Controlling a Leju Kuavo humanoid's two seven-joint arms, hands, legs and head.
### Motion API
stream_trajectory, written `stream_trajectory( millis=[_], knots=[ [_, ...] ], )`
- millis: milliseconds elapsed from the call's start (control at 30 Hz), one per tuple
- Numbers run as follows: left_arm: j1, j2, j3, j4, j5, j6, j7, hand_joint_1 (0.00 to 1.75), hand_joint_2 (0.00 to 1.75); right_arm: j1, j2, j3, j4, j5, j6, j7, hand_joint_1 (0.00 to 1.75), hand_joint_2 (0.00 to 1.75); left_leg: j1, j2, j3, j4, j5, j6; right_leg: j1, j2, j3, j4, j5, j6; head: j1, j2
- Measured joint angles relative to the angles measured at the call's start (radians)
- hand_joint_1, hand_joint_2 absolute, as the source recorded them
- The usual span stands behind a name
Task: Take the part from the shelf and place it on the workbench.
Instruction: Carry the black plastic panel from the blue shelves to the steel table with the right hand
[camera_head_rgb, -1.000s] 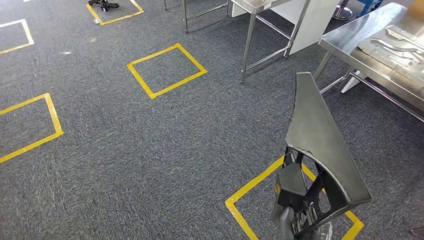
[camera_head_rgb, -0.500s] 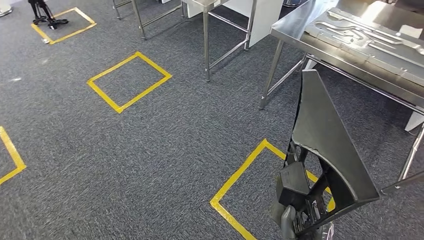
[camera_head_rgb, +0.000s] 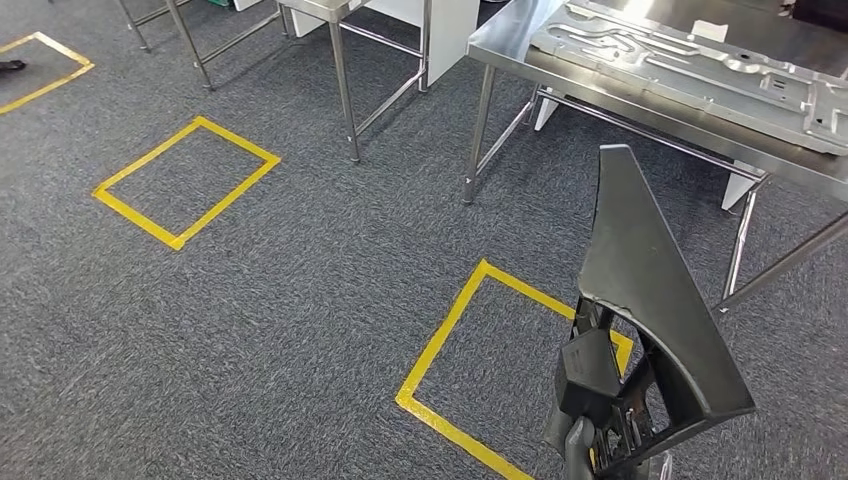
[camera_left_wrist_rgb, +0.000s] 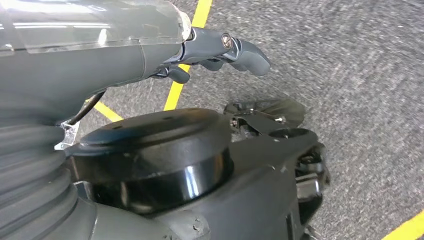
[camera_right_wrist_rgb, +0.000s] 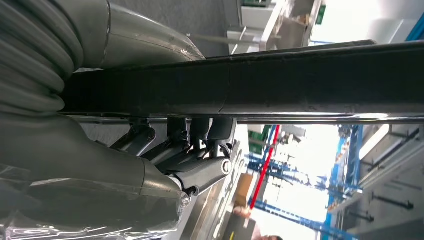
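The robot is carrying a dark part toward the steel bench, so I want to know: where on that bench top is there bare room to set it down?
The workbench is partly taken: a large stamped metal panel covers the front part of its top, with bare steel behind it. Bare steel also shows as a strip along the near edge and at the near left corner. The part, held by the right hand, looks wider than that strip.
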Motion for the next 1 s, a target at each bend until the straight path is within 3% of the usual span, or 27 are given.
stream_trajectory(
  millis=[67,133,167,233,300,333,367,400,433,500,567,633,667,733,800,867,900,933,1000],
  knots=[
    [-0.001,0.0,0.0,0.0,-0.001,0.0,0.0,0.0,1.75,0.001,0.0,0.0,-0.006,0.0,0.0,0.001,1.75,1.75,-0.004,0.016,0.006,0.0,-0.006,-0.009,0.009,-0.025,0.033,-0.065,0.011,-0.012,-0.002,0.0],
    [-0.003,0.0,0.0,0.0,-0.003,0.0,0.0,0.0,1.75,0.003,0.0,0.0,-0.012,0.0,-0.001,0.002,1.75,1.75,-0.006,0.032,0.014,-0.003,-0.009,-0.019,0.011,-0.007,0.031,-0.069,0.012,-0.022,-0.003,0.0],
    [-0.004,0.0,0.0,0.0,-0.006,0.0,-0.001,0.0,1.75,0.004,0.0,-0.001,-0.014,0.0,-0.001,0.003,1.75,1.75,-0.005,0.028,0.017,-0.001,-0.015,-0.024,0.008,0.003,0.033,-0.073,0.014,-0.027,-0.003,0.0],
    [-0.005,0.0,0.0,0.0,-0.011,0.003,-0.002,0.0,1.75,0.005,0.0,0.0,-0.018,0.0,-0.003,0.003,1.75,1.75,-0.003,-0.011,-0.001,0.052,-0.053,-0.034,0.001,0.025,0.036,-0.082,0.02,-0.038,-0.006,0.0],
    [-0.003,0.001,0.0,0.0,-0.019,0.01,-0.006,0.0,1.75,0.005,0.001,0.0,-0.019,0.0,-0.004,0.003,1.75,1.75,0.0,-0.054,-0.058,0.175,-0.115,-0.04,-0.001,0.047,0.036,-0.083,0.021,-0.044,-0.01,0.0],
    [-0.002,0.002,0.0,0.0,-0.023,0.016,-0.009,0.0,1.75,0.006,0.001,0.0,-0.019,0.001,-0.006,0.003,1.75,1.75,0.0,-0.062,-0.088,0.235,-0.135,-0.041,0.0,0.059,0.037,-0.082,0.021,-0.045,-0.01,0.0],
    [-0.002,0.003,0.0,0.0,-0.029,0.023,-0.014,0.0,1.75,0.006,0.001,0.0,-0.019,0.001,-0.009,0.003,1.75,1.75,0.0,-0.065,-0.106,0.267,-0.137,-0.042,0.001,0.073,0.037,-0.081,0.021,-0.045,-0.01,0.0],
    [-0.003,0.003,0.0,0.0,-0.033,0.031,-0.019,0.0,1.75,0.006,0.0,0.0,-0.019,0.002,-0.012,0.003,1.75,1.75,0.0,-0.067,-0.108,0.264,-0.119,-0.041,0.001,0.088,0.038,-0.079,0.021,-0.045,-0.01,0.0],
    [-0.003,0.004,0.0,0.0,-0.038,0.038,-0.025,0.0,1.75,0.006,0.0,0.0,-0.019,0.003,-0.016,0.003,1.75,1.75,0.0,-0.072,-0.092,0.222,-0.083,-0.04,0.0,0.104,0.038,-0.076,0.02,-0.044,-0.01,0.0],
    [-0.003,0.006,0.0,0.0,-0.045,0.049,-0.036,0.0,1.75,0.006,0.001,0.0,-0.019,0.004,-0.02,0.003,1.75,1.75,0.003,-0.112,-0.044,0.097,-0.018,-0.034,0.0,0.131,0.036,-0.067,0.016,-0.039,-0.012,0.0],
    [-0.002,0.007,0.0,0.0,-0.05,0.054,-0.046,0.0,1.75,0.007,0.001,0.0,-0.02,0.004,-0.021,0.003,1.75,1.75,0.004,-0.149,-0.019,0.028,0.0,-0.026,-0.001,0.155,0.025,-0.059,0.017,-0.028,-0.012,0.0],
    [-0.002,0.008,0.0,0.0,-0.054,0.055,-0.052,0.0,1.75,0.008,0.0,0.0,-0.022,0.003,-0.021,0.003,1.75,1.75,0.003,-0.141,-0.015,0.017,-0.002,-0.015,-0.003,0.177,0.015,-0.06,0.023,-0.014,-0.012,0.0],
    [-0.003,0.008,0.0,0.0,-0.054,0.055,-0.054,0.0,1.75,0.01,0.0,0.0,-0.023,0.003,-0.021,0.003,1.75,1.75,0.003,-0.129,-0.014,0.012,0.002,-0.008,-0.004,0.175,0.012,-0.059,0.023,-0.008,-0.012,0.0],
    [-0.004,0.007,0.0,0.0,-0.055,0.054,-0.056,0.0,1.75,0.012,0.0,0.0,-0.025,0.004,-0.02,0.003,1.75,1.75,0.006,-0.104,-0.011,0.002,0.009,0.006,-0.002,0.131,-0.01,-0.016,-0.005,0.002,-0.003,0.0],
    [-0.002,0.008,0.0,0.0,-0.056,0.053,-0.057,0.0,1.75,0.011,0.0,0.0,-0.028,0.005,-0.019,0.003,1.75,1.75,0.004,-0.076,-0.01,-0.001,0.01,0.012,-0.003,0.075,-0.065,0.099,-0.066,0.009,0.007,0.0],
    [0.001,0.008,0.0,0.0,-0.058,0.052,-0.057,0.0,1.75,0.011,0.0,0.0,-0.028,0.005,-0.019,0.003,1.75,1.75,0.002,-0.046,-0.01,-0.001,0.008,0.014,-0.006,0.059,-0.114,0.198,-0.099,0.015,0.008,0.0],
    [0.001,0.008,0.0,0.0,-0.059,0.051,-0.057,0.0,1.75,0.012,0.0,0.0,-0.028,0.006,-0.019,0.003,1.75,1.75,0.001,-0.032,-0.009,-0.001,0.006,0.013,-0.006,0.055,-0.115,0.201,-0.089,0.015,0.008,0.0],
    [0.001,0.008,0.0,0.0,-0.061,0.051,-0.057,0.0,1.75,0.012,0.0,0.0,-0.029,0.006,-0.018,0.004,1.75,1.75,0.001,-0.02,-0.007,-0.001,0.004,0.012,-0.006,0.05,-0.095,0.165,-0.062,0.014,0.008,0.0],
    [-0.002,0.008,0.0,0.0,-0.063,0.051,-0.057,0.0,1.75,0.013,0.0,0.0,-0.031,0.008,-0.018,0.004,1.75,1.75,-0.001,0.001,0.0,-0.001,-0.002,0.008,-0.001,0.018,-0.019,0.028,-0.003,0.004,0.009,0.0]
  ],
)
